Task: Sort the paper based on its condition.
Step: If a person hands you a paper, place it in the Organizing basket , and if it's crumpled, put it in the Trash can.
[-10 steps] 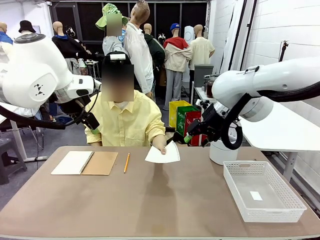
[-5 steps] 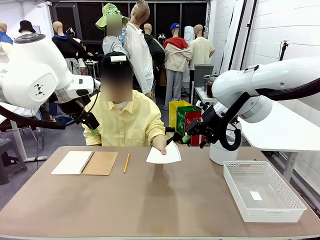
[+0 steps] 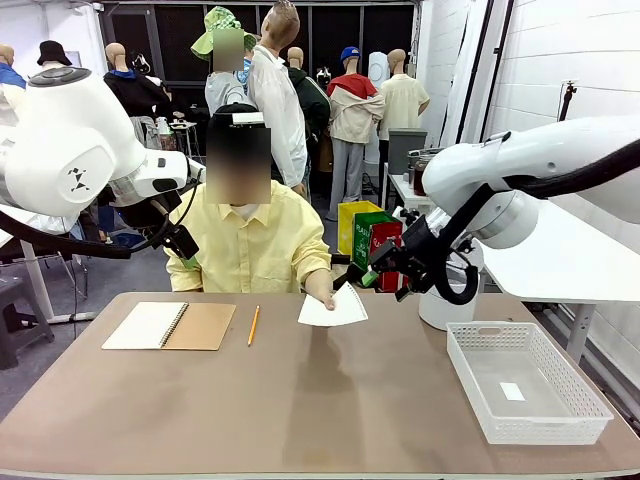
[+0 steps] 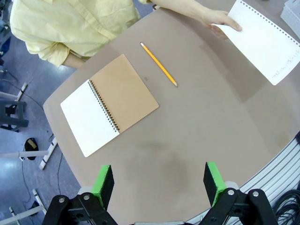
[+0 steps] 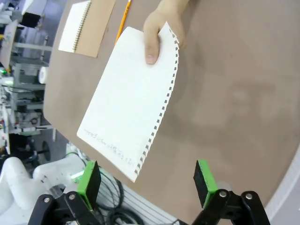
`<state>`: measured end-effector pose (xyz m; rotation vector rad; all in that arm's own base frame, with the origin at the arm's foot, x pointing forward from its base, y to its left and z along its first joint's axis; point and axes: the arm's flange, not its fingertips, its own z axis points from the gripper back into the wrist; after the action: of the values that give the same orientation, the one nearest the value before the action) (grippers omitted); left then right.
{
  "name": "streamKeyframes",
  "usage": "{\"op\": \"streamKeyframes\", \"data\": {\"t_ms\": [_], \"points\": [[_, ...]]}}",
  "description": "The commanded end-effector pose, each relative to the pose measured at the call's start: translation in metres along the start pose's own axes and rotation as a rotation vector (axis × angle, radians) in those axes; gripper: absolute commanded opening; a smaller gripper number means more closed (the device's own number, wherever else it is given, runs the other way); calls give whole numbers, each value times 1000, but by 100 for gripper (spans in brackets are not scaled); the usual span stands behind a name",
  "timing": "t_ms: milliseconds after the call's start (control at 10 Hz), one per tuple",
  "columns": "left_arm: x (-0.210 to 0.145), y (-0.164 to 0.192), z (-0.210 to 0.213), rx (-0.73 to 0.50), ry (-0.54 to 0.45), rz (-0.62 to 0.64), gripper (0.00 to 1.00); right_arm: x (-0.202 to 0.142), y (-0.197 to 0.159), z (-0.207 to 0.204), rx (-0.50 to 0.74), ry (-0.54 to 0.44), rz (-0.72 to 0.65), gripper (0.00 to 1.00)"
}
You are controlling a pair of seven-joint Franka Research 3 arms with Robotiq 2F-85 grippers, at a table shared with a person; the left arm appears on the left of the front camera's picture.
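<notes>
Paper: one white sheet (image 3: 333, 308) with a punched, ragged edge, held up over the far middle of the desk (image 3: 300, 410) by the person's hand (image 3: 320, 292), which pinches one corner.
Handling: probably very light, limp and easy to crease or tear. It will likely droop from a single pinch and slide on smooth pads.
Where to hold: the free edge opposite the person's fingers looks best, taken flat between the pads, away from the perforations.
Right end effector (image 5: 147, 180): released, jaws spread wide and empty, facing the sheet's free end and just beside it.
Left end effector (image 4: 159, 180): released, jaws apart with nothing between them, high over the desk's left part.
Surface: smooth brown top, matte, with a notebook (image 3: 170, 325) lying open, a pencil (image 3: 253, 325) beside it, and a white basket (image 3: 490, 325) on the right with a small tag (image 3: 512, 391) inside.
Room: crowded background and a white wall to the right.
</notes>
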<state>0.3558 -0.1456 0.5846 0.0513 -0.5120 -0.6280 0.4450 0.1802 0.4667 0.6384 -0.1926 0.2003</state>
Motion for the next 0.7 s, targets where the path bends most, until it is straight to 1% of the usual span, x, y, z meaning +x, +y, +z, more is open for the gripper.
{"op": "streamKeyframes", "data": {"t_ms": [0, 200, 600], "points": [[0, 1, 0, 0, -5, 2, 100, 18, -18, -20, 92, 52, -60, 100], [0, 1, 0, 0, -5, 2, 100, 26, -32, -36, 117, 90, -91, 100], [0, 1, 0, 0, -5, 2, 100, 47, -49, -53, 172, 113, -168, 100]]}}
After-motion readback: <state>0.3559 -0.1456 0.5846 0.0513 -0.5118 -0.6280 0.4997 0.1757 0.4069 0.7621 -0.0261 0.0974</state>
